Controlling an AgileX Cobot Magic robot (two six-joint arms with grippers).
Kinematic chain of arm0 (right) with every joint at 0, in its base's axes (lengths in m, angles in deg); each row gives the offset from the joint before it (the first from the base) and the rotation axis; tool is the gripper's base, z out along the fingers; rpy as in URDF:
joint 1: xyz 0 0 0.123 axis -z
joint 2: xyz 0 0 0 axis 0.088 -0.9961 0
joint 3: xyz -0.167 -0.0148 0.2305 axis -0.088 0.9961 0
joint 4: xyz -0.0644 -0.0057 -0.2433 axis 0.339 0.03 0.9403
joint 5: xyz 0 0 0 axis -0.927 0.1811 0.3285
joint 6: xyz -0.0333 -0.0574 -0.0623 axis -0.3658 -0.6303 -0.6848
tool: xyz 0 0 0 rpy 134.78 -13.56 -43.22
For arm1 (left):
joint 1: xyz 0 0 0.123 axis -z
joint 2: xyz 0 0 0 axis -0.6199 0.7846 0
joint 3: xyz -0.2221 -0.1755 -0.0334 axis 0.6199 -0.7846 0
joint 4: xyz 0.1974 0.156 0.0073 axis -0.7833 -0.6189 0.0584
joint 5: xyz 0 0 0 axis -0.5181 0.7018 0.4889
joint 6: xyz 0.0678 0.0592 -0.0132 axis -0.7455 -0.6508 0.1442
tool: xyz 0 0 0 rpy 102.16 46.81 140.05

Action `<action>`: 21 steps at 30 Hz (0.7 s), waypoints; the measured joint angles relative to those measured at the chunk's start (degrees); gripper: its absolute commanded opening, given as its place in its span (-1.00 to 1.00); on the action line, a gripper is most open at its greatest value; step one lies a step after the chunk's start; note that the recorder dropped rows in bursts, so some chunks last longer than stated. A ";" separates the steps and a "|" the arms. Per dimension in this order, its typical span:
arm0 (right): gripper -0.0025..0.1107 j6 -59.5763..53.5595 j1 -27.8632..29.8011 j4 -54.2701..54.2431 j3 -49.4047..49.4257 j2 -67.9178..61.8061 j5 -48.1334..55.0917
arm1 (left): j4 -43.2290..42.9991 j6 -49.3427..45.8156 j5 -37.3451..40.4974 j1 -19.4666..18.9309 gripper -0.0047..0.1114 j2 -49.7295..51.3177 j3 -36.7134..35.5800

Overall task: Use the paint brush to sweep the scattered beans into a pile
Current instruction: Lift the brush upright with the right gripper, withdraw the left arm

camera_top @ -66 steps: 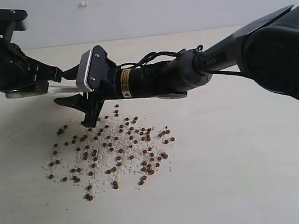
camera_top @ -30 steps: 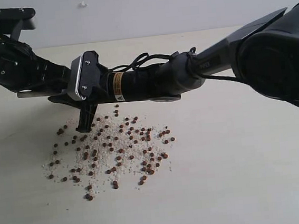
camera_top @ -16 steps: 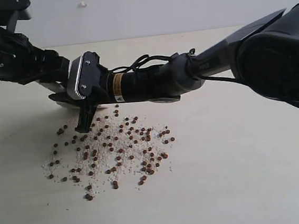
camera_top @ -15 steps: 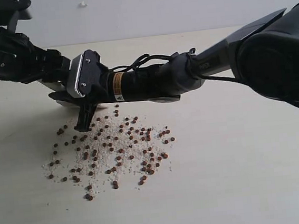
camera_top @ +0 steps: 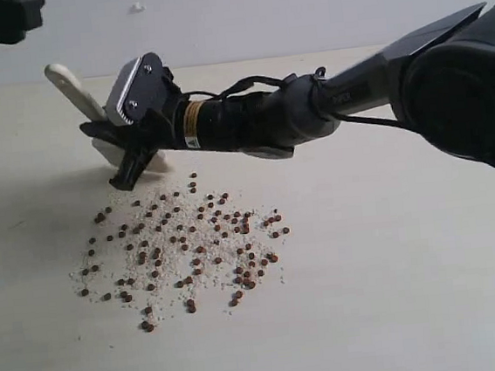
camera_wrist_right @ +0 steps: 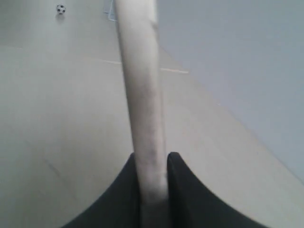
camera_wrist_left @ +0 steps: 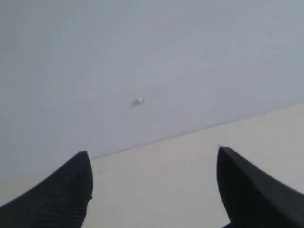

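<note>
Right tool [camera_wrist_right: 153, 159] clamped on smooth white brush [camera_top: 69, 86] handle, left tool [camera_wrist_left: 153, 156] spread wide, round reddish beans [camera_top: 183, 244] strewn on seemingly matte counter [camera_top: 396, 268].

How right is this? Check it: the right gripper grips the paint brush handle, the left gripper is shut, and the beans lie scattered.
One thing is wrong: the left gripper is open, jaws wide apart and empty, as the left wrist view shows. The rest stands: the right gripper grips the paint brush handle, and the beans lie scattered.
</note>
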 measured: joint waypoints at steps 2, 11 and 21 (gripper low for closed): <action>-0.96 2.72 0.23 -0.85 -2.19 1.07 2.34 | -3.25 -0.37 -2.53 0.00 0.26 -3.82 -2.56; -0.96 57.09 2.32 40.53 -5.55 10.17 3.16 | -23.11 6.22 -19.71 0.00 0.26 -5.93 -12.46; -0.96 77.70 9.00 52.59 -5.55 14.02 -9.62 | -39.23 25.08 -27.39 -1.72 0.26 -5.93 -13.62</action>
